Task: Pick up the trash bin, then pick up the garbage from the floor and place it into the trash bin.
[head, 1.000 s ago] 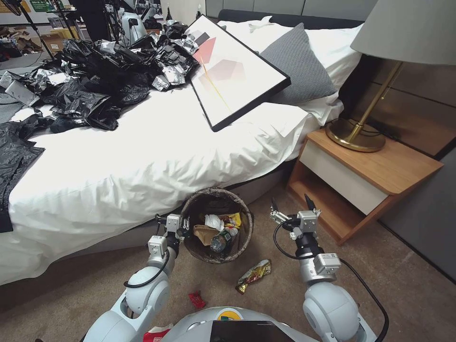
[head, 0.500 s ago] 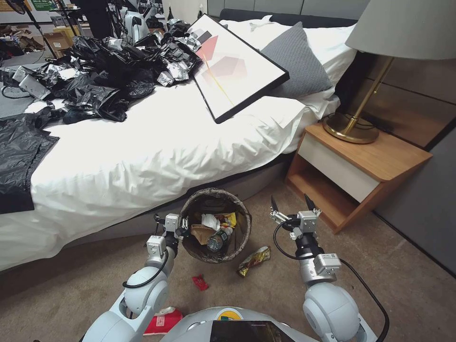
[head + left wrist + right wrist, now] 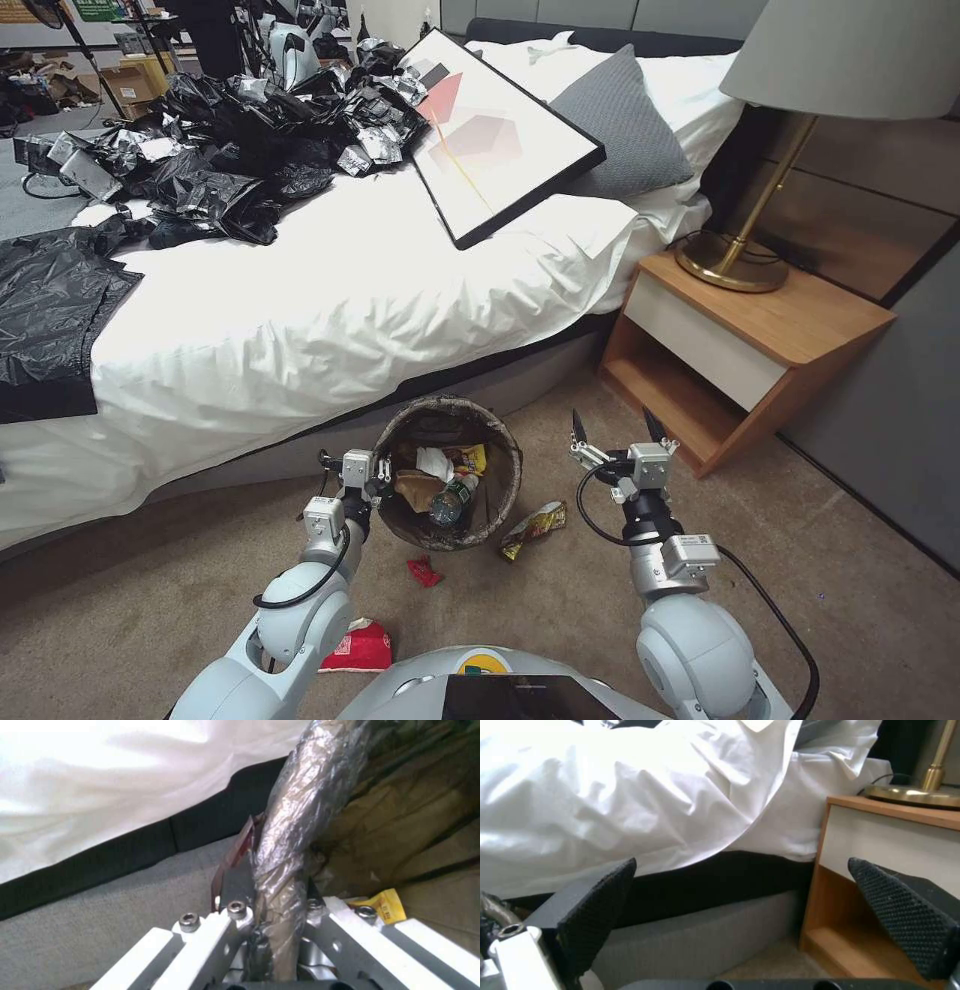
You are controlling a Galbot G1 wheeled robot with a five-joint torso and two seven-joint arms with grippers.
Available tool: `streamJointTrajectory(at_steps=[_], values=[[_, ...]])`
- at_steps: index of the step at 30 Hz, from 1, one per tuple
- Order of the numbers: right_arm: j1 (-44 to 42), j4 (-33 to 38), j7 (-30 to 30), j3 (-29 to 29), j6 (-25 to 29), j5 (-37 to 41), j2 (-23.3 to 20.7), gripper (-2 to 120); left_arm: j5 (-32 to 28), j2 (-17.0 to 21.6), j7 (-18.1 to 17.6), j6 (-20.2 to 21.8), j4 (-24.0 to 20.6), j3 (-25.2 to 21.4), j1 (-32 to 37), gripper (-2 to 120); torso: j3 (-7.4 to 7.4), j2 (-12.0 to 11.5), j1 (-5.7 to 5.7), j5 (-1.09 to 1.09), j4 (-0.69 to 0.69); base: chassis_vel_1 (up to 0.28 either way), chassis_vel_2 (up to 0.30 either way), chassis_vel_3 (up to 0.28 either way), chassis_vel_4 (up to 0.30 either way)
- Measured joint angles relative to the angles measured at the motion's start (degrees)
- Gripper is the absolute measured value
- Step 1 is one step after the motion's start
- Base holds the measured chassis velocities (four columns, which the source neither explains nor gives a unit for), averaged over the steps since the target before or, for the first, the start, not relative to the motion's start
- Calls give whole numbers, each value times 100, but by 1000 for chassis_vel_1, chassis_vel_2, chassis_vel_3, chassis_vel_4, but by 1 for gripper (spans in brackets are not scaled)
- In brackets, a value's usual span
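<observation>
Left end effector (image 3: 381,472) clamps trash bin (image 3: 497,500) rim | right end effector (image 3: 612,428) agape beside it

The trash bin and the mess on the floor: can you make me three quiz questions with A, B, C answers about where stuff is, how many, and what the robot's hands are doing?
1. Where is the round bag-lined trash bin?
A. On the bed
B. Over the beige carpet floor, beside the bed
C. On the nightstand

2. How many litter pieces lie on the carpet?
A. Three
B. None
C. Seven

3. What is the left hand doing?
A. Hanging open
B. Holding a lamp
C. Clamped on the bin's rim

Answers:
1 B: the head view shows it by the bed's edge.
2 A: a yellow snack wrapper, a small flat red packet and a soft red-and-white packet.
3 C: the left wrist view shows its fingers pinching the rim, while the right hand waits open.
</observation>
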Motion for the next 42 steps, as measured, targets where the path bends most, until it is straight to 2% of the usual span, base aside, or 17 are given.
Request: streamJointTrajectory(at_steps=[13,17,21,22,24,25,27,28,30,31,33,34,36,37,39,40,42], values=[[5,-18,6,24,86,-36,76,100,30,-6,-9,-26,-20,-100,54,3,0,0,0,-1,-1,0,0,0,0],[12,-80,19,55,84,-26,-29,100,30,-12,-7,-35,-18,-131,58,3,0,0,0,-1,-2,0,0,0,0],[106,-262,16,181,-8,144,-729,100,8,5,-6,-36,-15,-146,49,3,0,0,0,-1,-2,0,0,0,0],[106,-262,16,181,-8,144,-729,100,8,5,-6,-36,-15,-146,49,3,0,0,0,-1,-2,0,0,0,0],[218,-505,-54,169,-96,318,-1285,100,-1,29,-1,-42,-15,-170,48,3,0,0,0,-1,-1,0,0,0,0],[218,-505,-54,169,-96,318,-1285,100,-1,29,-1,-42,-15,-170,48,3,0,0,0,-1,-1,0,0,0,0],[361,-879,-208,-17,-171,607,-1811,100,-13,50,6,-57,-15,-182,66,3,0,0,0,0,-2,0,0,0,0],[361,-879,-208,-17,-171,607,-1811,100,-13,50,6,-57,-15,-182,66,3,0,0,0,0,-2,0,0,0,0],[542,-1365,-434,-252,-145,778,-2225,100,-20,61,15,-68,-15,-195,78,3,0,0,0,-1,-1,0,0,0,0],[542,-1365,-434,-252,-145,778,-2225,100,-20,61,15,-68,-15,-195,78,3,0,0,0,-1,-1,0,0,0,0],[677,-1747,-768,-453,-95,816,-2554,100,-26,65,17,-75,-15,-199,84,3,0,0,0,0,-2,0,0,0,0],[677,-1747,-768,-453,-95,816,-2554,100,-26,65,17,-75,-15,-199,84,3,0,0,0,0,-2,0,0,0,0],[818,-2010,-1206,-763,-78,785,-2945,100,-29,60,18,-83,-2,-193,86,3,0,0,0,0,-2,0,0,0,0],[818,-2010,-1206,-763,-78,785,-2945,100,-29,60,18,-83,-2,-193,86,3,0,0,0,0,-2,0,0,0,0],[1065,-2239,-1620,-1166,14,753,-3290,100,-21,39,17,-89,18,-167,82,3,0,0,0,-2,-2,0,0,0,0],[1065,-2239,-1620,-1166,14,753,-3290,100,-21,39,17,-89,18,-167,82,3,0,0,0,-2,-2,0,0,0,0],[1431,-2461,-1754,-1613,22,756,-3410,100,-9,7,18,-90,32,-144,77,3,0,0,0,-2,-1,0,0,0,0]])
